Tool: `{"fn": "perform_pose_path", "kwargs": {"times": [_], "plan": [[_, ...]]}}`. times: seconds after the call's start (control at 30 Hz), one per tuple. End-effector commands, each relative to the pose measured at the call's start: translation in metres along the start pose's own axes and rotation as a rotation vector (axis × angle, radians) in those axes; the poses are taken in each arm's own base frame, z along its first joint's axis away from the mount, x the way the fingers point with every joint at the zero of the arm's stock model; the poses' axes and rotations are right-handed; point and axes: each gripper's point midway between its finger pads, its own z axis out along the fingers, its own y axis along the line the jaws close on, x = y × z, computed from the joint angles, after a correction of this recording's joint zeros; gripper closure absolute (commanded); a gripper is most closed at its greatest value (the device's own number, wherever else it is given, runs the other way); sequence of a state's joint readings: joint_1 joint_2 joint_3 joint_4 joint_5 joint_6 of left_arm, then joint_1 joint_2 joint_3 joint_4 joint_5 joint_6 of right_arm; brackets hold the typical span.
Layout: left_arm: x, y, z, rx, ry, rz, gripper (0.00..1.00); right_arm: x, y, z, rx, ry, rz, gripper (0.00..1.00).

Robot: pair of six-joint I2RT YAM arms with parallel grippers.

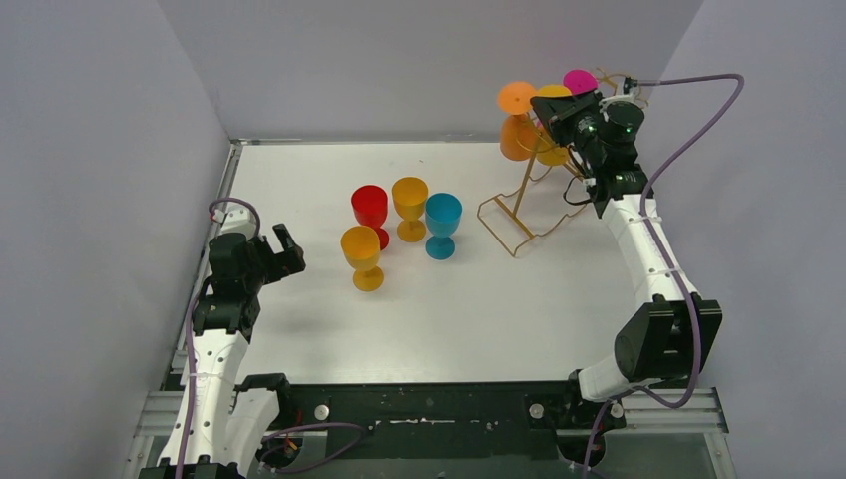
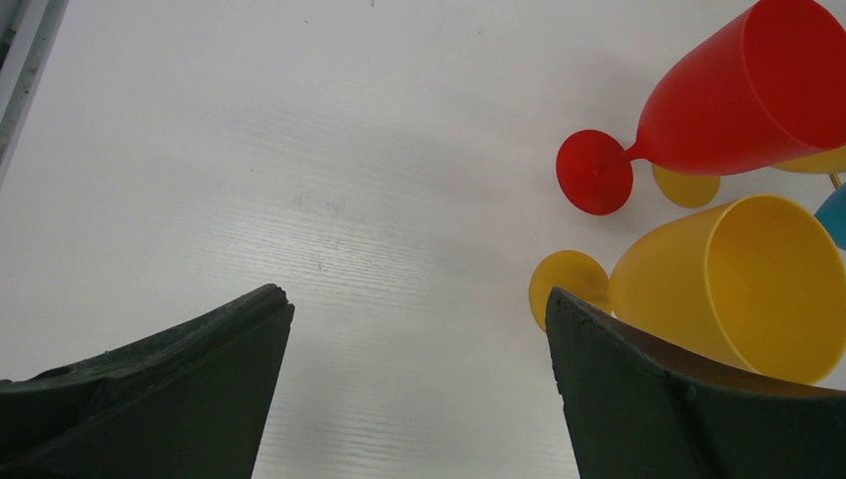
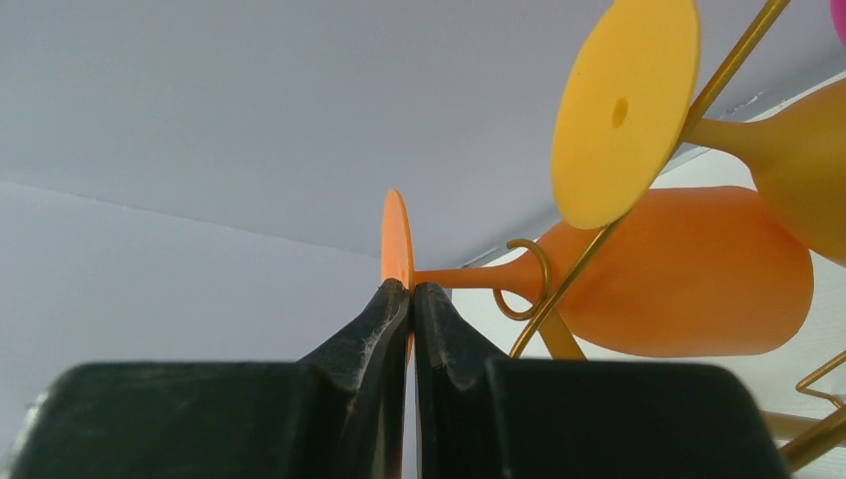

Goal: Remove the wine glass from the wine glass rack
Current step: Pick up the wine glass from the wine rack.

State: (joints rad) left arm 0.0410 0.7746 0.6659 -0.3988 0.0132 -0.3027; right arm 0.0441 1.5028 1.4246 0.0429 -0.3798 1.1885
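Note:
An orange wine glass (image 3: 688, 269) hangs upside down on the gold wire wine glass rack (image 3: 599, 249), its stem in a looped hook. My right gripper (image 3: 410, 289) is shut on the rim of that glass's thin round foot (image 3: 396, 235), which I see edge-on between the pads. From above, the right gripper (image 1: 547, 108) sits high at the rack's top (image 1: 526, 180), beside the orange wine glass (image 1: 516, 98). My left gripper (image 2: 419, 299) stands open and empty over bare table, at the left side (image 1: 287, 249).
A yellow glass (image 3: 624, 105) and a pink one (image 1: 580, 80) also hang on the rack. Several glasses stand mid-table: red (image 1: 370, 212), yellow (image 1: 410, 205), blue (image 1: 443, 225), yellow-orange (image 1: 362, 256). The red (image 2: 743, 90) and yellow (image 2: 728, 279) glasses are just right of the left fingers.

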Motion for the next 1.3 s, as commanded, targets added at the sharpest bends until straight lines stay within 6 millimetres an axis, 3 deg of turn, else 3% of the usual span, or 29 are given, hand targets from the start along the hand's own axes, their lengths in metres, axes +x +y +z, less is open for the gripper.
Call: {"fn": "perform_pose_path", "kwargs": {"times": [0.0,0.3,0.73,0.97,1.27], "plan": [[-0.016,-0.006,-0.001,0.027,-0.057,0.012,0.03,-0.007,0.021,0.003,-0.049,-0.03,-0.038,1.0],[-0.016,-0.007,-0.001,0.032,-0.055,0.013,0.02,-0.015,0.012,0.005,0.003,-0.107,-0.016,1.0],[-0.016,-0.007,0.0,0.033,-0.052,0.016,0.02,-0.006,0.004,0.019,0.032,-0.108,-0.016,1.0],[-0.015,-0.007,0.0,0.033,-0.049,0.015,0.03,0.003,0.019,0.02,-0.013,-0.064,-0.039,1.0],[-0.017,-0.006,-0.001,0.03,-0.055,0.016,0.03,0.012,0.041,0.002,-0.078,-0.004,-0.106,1.0]]}}
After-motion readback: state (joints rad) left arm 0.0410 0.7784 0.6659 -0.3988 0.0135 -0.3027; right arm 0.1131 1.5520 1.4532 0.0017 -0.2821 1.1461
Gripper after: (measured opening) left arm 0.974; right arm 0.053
